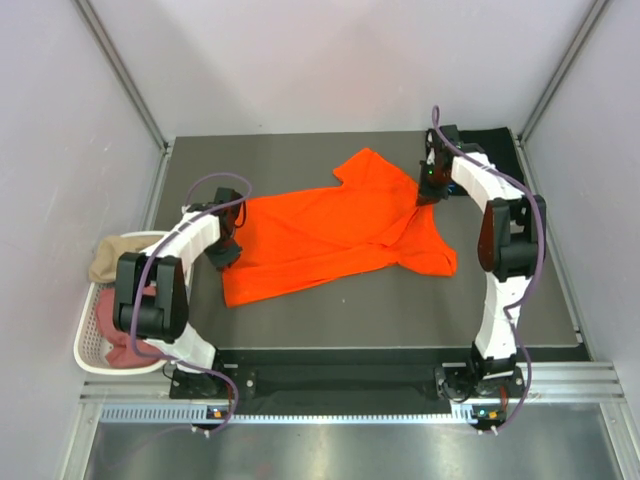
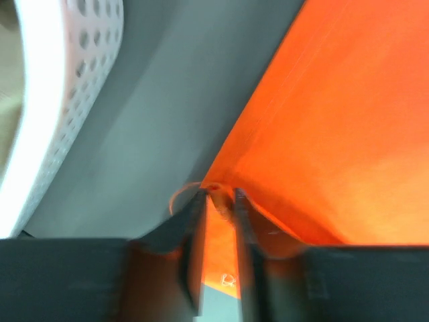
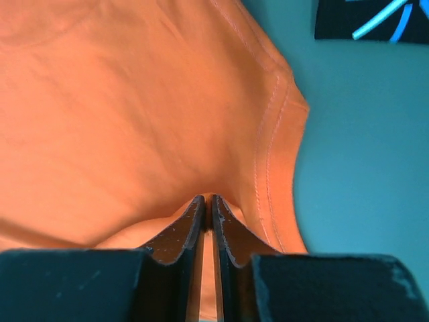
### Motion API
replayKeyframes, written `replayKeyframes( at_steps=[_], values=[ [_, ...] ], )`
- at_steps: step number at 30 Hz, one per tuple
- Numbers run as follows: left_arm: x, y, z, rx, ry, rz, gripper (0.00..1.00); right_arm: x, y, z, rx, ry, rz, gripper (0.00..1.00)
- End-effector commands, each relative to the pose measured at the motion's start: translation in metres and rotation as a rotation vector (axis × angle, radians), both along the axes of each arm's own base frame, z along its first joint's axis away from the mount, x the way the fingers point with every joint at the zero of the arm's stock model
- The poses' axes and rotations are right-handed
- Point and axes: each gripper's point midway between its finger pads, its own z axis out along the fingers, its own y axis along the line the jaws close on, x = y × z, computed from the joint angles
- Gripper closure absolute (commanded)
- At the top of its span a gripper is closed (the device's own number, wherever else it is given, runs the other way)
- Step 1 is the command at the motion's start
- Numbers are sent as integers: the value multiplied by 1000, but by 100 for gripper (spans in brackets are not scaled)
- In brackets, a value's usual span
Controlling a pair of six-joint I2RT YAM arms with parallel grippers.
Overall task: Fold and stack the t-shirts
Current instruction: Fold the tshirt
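Because the orange t-shirt [image 1: 330, 235] lies spread flat across the middle of the table [image 1: 400, 310], its long axis running from my left side to my right and tilting a little toward the far right, I have one hand at each end of it. My right gripper [image 3: 208, 201] is clamped on a pinch of orange cloth just inside a stitched hem at the far right end, and the cloth tents up between the fingers. My left gripper [image 2: 218, 196] sits at the shirt's left edge, fingers a narrow slit apart with the cloth's border between the tips; whether it grips or only straddles it I cannot tell. The shirt's body lies inward from both hands, so I judge a fold can carry one long side across that axis toward the other. The black t-shirt [image 1: 490, 135] lies just beyond my right hand, and the white basket [image 1: 90, 340] stands outside my left.
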Motion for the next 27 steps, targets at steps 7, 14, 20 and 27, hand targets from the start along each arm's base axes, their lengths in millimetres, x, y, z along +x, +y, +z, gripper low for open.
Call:
replayKeyframes(
  at_steps=[7,14,20,27],
  values=[
    [7,6,76,17,-172,17,52,9,2,26,5,-43,1,41],
    [-12,-54,104,-169,-318,-277,56,-43,-27,44,-28,-48,-59,24],
    [-31,-97,78,-381,-308,-374,67,-88,-76,40,-60,-39,-158,22],
    [-38,-115,39,-492,-217,-327,77,-135,-107,-1,11,43,-286,46]
  ],
)
